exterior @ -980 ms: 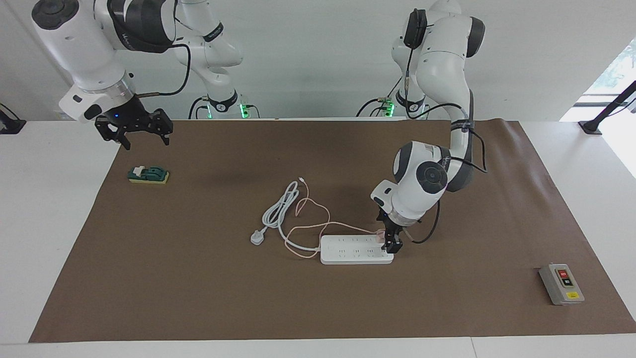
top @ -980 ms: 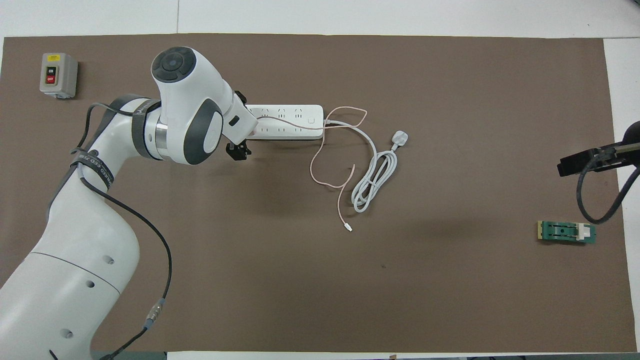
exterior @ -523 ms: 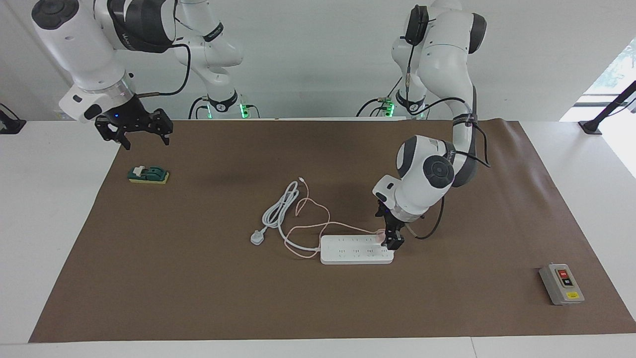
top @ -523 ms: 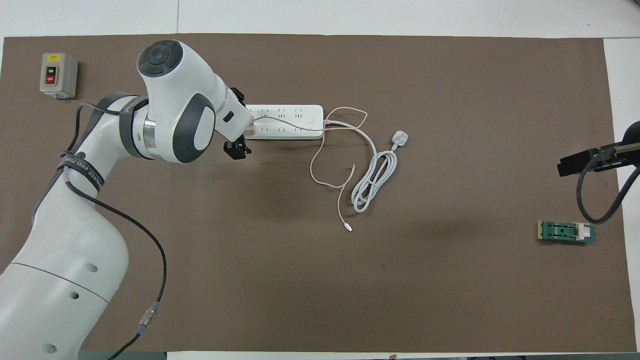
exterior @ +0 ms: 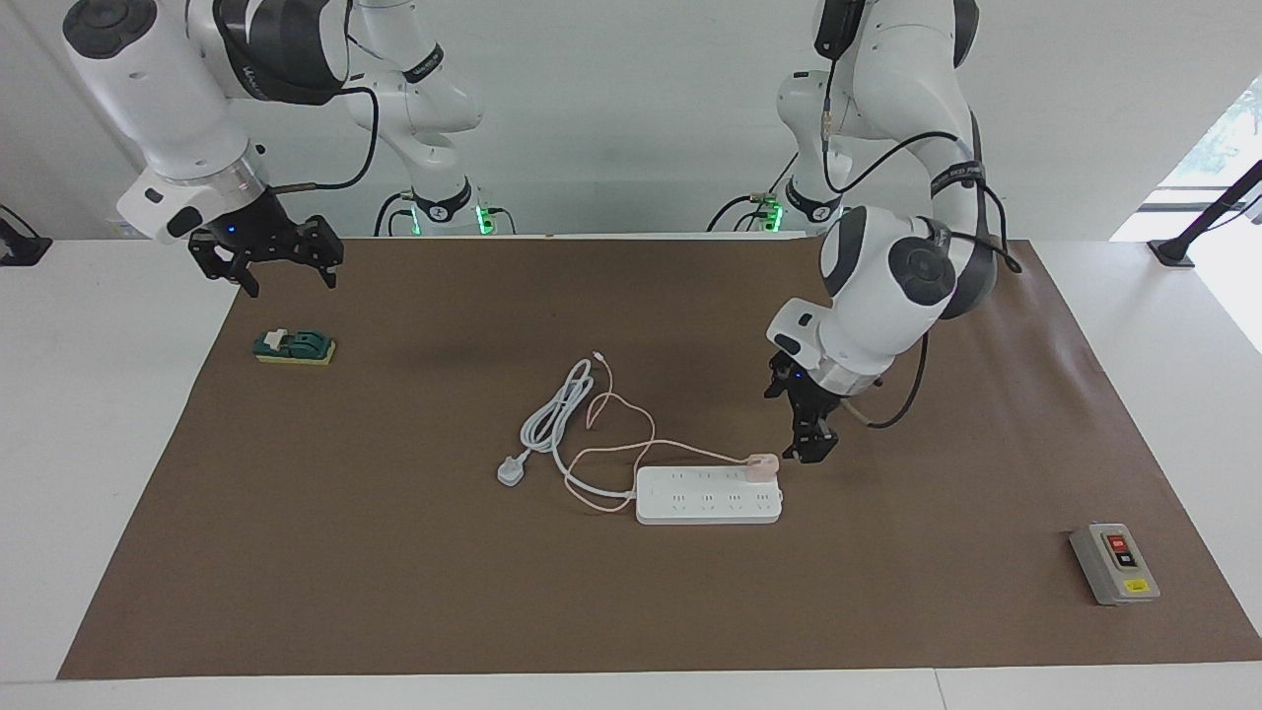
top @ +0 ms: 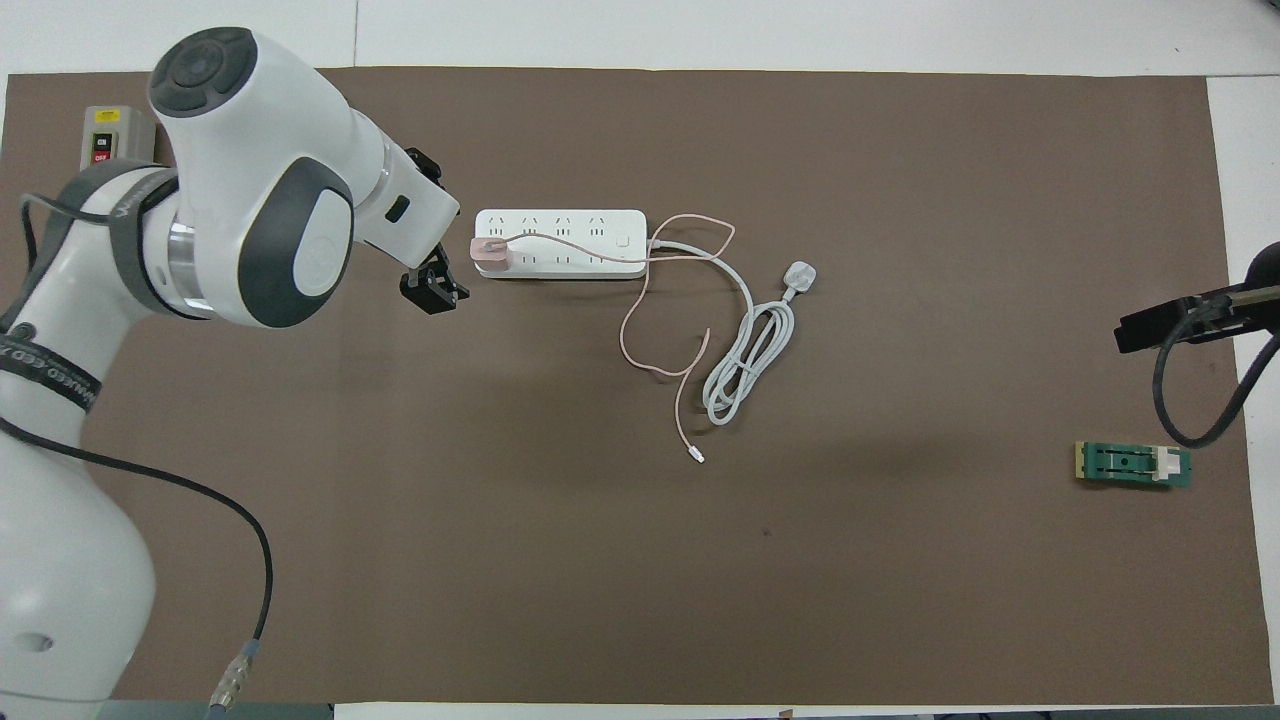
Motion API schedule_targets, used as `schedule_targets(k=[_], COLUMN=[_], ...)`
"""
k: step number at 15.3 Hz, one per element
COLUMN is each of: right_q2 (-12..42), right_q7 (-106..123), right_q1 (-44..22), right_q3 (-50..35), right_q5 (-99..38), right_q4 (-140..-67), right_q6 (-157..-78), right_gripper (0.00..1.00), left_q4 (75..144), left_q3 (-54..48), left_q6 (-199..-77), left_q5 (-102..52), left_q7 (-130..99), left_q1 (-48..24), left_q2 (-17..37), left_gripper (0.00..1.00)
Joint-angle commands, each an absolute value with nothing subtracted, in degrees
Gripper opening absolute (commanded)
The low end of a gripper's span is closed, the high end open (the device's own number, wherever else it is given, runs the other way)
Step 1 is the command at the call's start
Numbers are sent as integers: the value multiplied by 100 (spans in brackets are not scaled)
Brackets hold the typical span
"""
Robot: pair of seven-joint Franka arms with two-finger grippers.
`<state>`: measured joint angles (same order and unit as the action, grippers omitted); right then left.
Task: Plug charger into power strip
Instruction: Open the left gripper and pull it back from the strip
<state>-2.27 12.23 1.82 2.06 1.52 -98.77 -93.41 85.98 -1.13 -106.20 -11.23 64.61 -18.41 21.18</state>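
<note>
The pale-pink charger [exterior: 762, 463] sits upright on the white power strip [exterior: 705, 496], at the strip's end toward the left arm's end of the table. It also shows in the overhead view [top: 490, 254] on the strip [top: 560, 243]. Its thin pink cable [exterior: 611, 404] loops over the mat. My left gripper [exterior: 810, 446] is open and empty, raised over the mat just beside that end of the strip, clear of the charger. It also shows in the overhead view [top: 432, 288]. My right gripper [exterior: 286, 268] is open and waits high at the mat's edge.
A white three-pin plug [exterior: 510, 472] on a coiled thick cord lies beside the strip. A small green block [exterior: 294, 346] lies under the right gripper. A grey button box [exterior: 1114, 562] stands at the left arm's end of the mat.
My left gripper has let go of the charger, lifted off the strip and drawn back toward the left arm's end. The charger stays on the strip. The right arm has not moved.
</note>
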Motion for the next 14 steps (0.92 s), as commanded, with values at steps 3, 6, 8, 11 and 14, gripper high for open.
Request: schedule_targets(k=[3, 6, 8, 11, 14], right_q2=[-352, -360, -352, -352, -352], right_q7=[1292, 1292, 1292, 1292, 1292], right_q1=[255, 255, 246, 246, 255], right_q3=[149, 149, 149, 149, 149], right_q5=[246, 246, 246, 246, 246], right_q4=[-10011, -10011, -10011, -10011, -10011], right_q6=[-9378, -9369, -9369, -9378, -9369], right_gripper=[100, 100, 100, 100, 100], left_q4=[8736, 8763, 8798, 8798, 8850], left_q3=[-105, -27, 123, 132, 132], left_q6=[-9380, -8738, -8535, -8525, -8395], left_q5=[-1143, -846, -809, -704, -694], left_q7=[4687, 3704, 2520, 123, -1316], left_q1=[-1513, -1336, -1161, -792, -659], left_q2=[934, 441, 299, 255, 159], left_gripper=[100, 100, 100, 100, 100])
